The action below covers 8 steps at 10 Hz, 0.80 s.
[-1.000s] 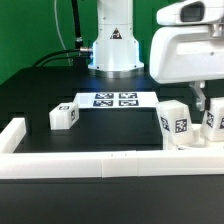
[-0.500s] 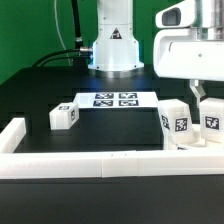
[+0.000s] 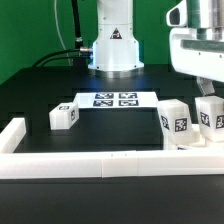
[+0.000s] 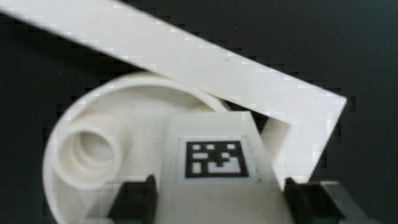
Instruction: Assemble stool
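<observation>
In the wrist view my gripper (image 4: 224,200) is shut on a white stool leg (image 4: 217,155). The leg's square tag faces the camera, and a black finger presses on each side of it. Just beyond the leg lies the round seat disc (image 4: 107,125), showing one socket hole (image 4: 89,152). In the exterior view the gripper (image 3: 210,106) holds this leg (image 3: 211,117) upright at the far right, close beside a second upright leg (image 3: 175,122). A third leg (image 3: 65,116) lies apart at the exterior view's left.
A long white rail (image 3: 100,161) borders the table's front and turns a corner at the exterior view's left (image 3: 13,133); it also crosses the wrist view (image 4: 196,60). The marker board (image 3: 113,100) lies flat before the robot base (image 3: 113,45).
The gripper has turned nearly on the spot, taking the held leg with it. The jaws stay shut on the leg. The other legs have not moved.
</observation>
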### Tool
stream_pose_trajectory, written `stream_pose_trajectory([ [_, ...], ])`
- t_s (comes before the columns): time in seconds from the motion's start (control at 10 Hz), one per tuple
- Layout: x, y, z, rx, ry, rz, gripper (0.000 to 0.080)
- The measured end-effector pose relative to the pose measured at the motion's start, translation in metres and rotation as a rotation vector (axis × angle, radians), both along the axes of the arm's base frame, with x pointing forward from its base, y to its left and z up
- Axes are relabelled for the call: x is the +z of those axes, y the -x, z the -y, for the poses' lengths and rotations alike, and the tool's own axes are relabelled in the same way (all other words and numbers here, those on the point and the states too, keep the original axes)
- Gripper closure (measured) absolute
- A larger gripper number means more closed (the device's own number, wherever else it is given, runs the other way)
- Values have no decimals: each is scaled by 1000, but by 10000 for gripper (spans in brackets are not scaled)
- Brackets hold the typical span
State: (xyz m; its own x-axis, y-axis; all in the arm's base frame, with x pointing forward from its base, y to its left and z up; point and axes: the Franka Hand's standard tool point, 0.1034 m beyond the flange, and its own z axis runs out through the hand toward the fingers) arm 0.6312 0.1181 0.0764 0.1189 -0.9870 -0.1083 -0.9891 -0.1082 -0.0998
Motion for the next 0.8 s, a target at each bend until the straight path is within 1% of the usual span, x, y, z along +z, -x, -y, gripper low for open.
stream_pose_trajectory([
  [0.2, -1, -2, -2, -254, -63, 4, 458],
  [0.7, -1, -2, -4, -533, -106, -26, 459],
  [0.8, -1, -4, -3, -663, -137, -16, 459],
])
